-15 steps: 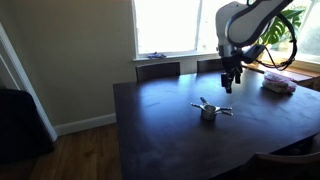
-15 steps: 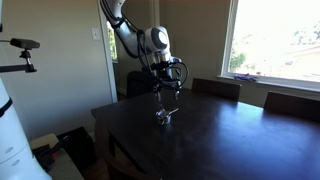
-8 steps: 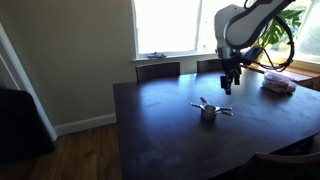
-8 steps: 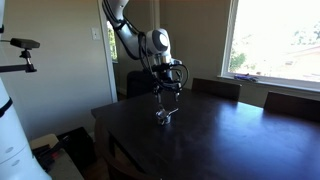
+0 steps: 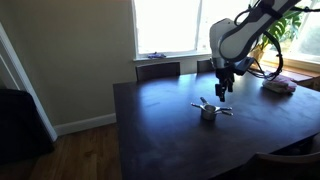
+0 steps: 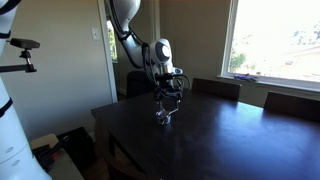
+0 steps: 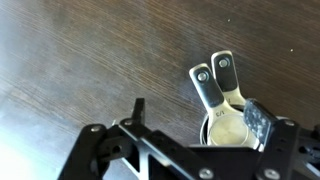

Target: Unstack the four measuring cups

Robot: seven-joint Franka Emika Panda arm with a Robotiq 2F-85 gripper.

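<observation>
The stacked silver measuring cups [image 5: 208,110] sit nested on the dark table [image 5: 160,130], handles fanned out. They also show in an exterior view [image 6: 164,116]. In the wrist view the stack with two flat handles pointing up lies between my fingers. My gripper [image 5: 222,94] hangs just above and slightly behind the stack, open and empty; it also shows in an exterior view [image 6: 168,97] and in the wrist view [image 7: 196,115]. How many cups are nested cannot be told.
Chair backs [image 5: 158,70] stand along the table's far edge below a bright window. A pinkish object [image 5: 278,85] lies at the table's far corner. A camera on a stand [image 6: 22,45] is at one side.
The arm has bent and lowered, bringing my gripper down and closer to the stack of cups. The cups have not moved.
</observation>
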